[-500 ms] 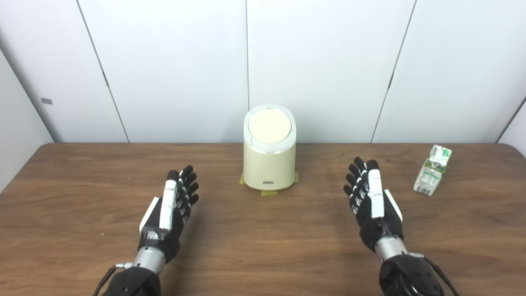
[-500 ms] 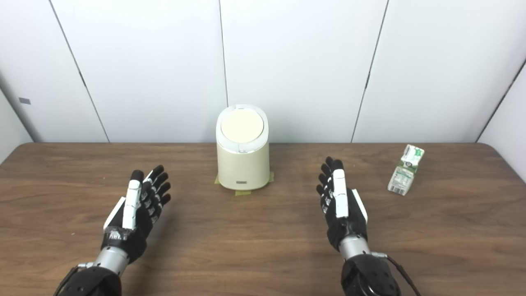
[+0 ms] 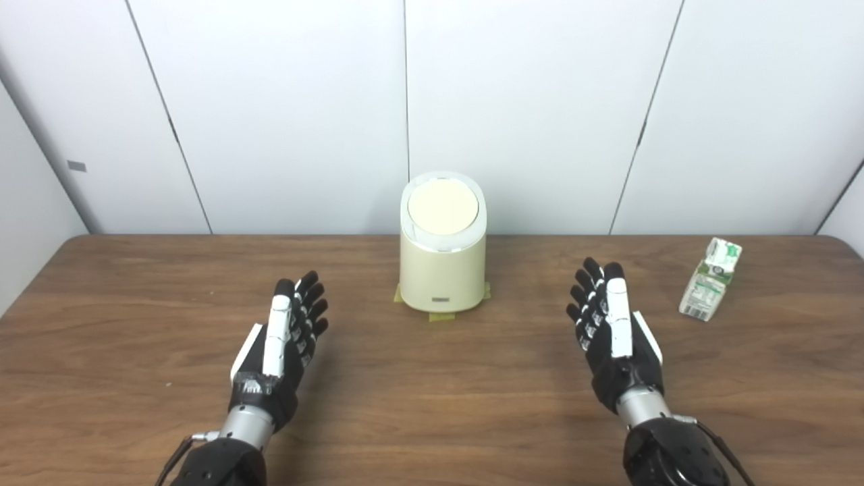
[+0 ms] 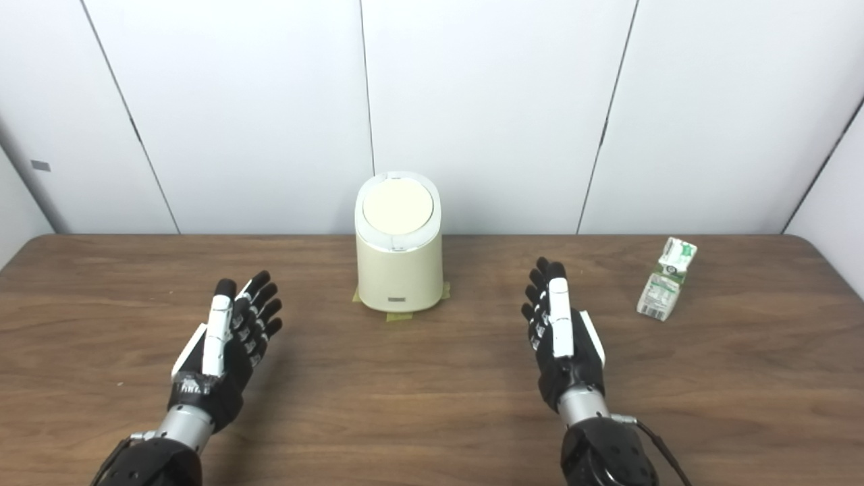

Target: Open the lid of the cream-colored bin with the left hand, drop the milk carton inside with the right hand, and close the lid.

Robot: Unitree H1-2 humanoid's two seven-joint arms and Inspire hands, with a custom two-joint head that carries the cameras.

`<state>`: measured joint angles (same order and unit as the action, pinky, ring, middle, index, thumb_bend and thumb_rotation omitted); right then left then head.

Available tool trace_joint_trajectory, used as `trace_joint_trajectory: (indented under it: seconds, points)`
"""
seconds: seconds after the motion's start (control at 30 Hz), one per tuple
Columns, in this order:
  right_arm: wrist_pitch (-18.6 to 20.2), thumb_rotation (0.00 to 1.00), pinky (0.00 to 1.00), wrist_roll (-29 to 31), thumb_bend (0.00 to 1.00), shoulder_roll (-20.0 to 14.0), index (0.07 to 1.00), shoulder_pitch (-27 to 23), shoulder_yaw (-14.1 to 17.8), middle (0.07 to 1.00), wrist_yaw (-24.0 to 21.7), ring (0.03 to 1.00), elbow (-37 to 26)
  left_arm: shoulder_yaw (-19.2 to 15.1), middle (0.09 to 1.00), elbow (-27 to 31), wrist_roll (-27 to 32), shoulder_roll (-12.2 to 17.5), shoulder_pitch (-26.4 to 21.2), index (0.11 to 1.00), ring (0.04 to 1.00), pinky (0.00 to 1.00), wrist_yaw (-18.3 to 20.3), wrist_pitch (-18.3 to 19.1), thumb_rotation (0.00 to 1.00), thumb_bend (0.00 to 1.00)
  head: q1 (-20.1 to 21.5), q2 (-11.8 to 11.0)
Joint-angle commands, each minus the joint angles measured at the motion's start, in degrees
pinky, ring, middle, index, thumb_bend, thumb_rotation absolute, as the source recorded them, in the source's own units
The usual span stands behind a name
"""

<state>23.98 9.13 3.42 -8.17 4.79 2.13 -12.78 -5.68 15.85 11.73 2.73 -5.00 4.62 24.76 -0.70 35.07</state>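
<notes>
While both sat empty, fingers spread, left robot hand and right robot hand hadn't started. Cream-colored bin at 12 o'clock, lid shut; milk carton at 2 o'clock. Next: left lifts lid.

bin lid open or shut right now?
Shut. The round lid sits flush in the cream-colored bin top rim; no robot hand touches it.
</notes>
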Motion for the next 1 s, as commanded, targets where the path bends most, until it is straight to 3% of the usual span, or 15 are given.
trace_joint_trajectory:
  seconds: [0.0, 0.27, 0.43, 0.6, 0.8, 0.9, 0.97]
  points:
    - [-2.95, 1.0, 1.0, 0.73, 0.56, 0.01, 0.987, -1.85, 0.21, 1.0, -0.57, 1.0, -0.96, 0.03, 1.0, 1.03, 0.2, 0.05, -1.91, 1.0, 1.0, 1.0, -0.16, -2.34, 1.0, 0.64, -0.03, 0.02]
    - [-0.51, 0.99, 0.97, 1.73, 0.57, 0.34, 0.969, -1.28, 1.16, 0.984, 0.52, 0.989, -3.1, 1.04, 1.0, 3.53, -1.99, -0.77, -1.82, 1.0, 1.0, 1.0, -1.89, -0.83, 0.99, 0.57, 1.63, -1.2]
    - [-1.13, 1.0, 0.92, 0.35, 0.56, -0.2, 0.96, -0.34, 0.19, 0.972, 0.34, 0.967, -3.63, 4.13, 1.0, 4.19, -8.85, 2.84, -7.99, 1.0, 0.999, 0.96, -2.5, 0.23, 0.81, 0.5, 3.9, -2.42]
    - [-1.55, 1.0, 0.92, 0.22, 0.53, -0.29, 0.954, 0.09, -0.47, 0.976, 0.26, 0.98, -3.97, 5.64, 0.994, 2.36, -14.31, 5.03, -17.7, 0.991, 0.951, 0.92, -2.49, 2.14, 0.62, 0.62, 4.2, -2.66]
    - [-2.48, 0.99, 0.95, 0.49, 0.52, -0.55, 0.958, 0.17, -0.53, 0.984, -0.16, 0.999, -3.33, 6.28, 0.998, -3.32, -22.75, 4.22, -27.33, 1.0, 0.969, 0.83, 0.64, 2.15, 0.34, 0.7, 4.05, -2.68]
    - [-2.46, 0.99, 0.93, 0.48, 0.52, -0.63, 0.945, 0.16, -0.63, 0.97, -0.28, 0.989, -3.33, 6.97, 0.999, -6.56, -28.41, 3.51, -30.5, 1.0, 0.948, 0.84, 3.22, 2.16, 0.35, 0.75, 3.76, -2.69]
    - [-2.54, 1.0, 0.92, 0.32, 0.52, -0.81, 0.938, 0.09, -0.86, 0.968, -0.49, 0.988, -3.17, 7.61, 0.994, -8.7, -31.43, 2.97, -32.52, 1.0, 0.933, 0.82, 4.07, 2.16, 0.3, 0.78, 3.59, -2.7]
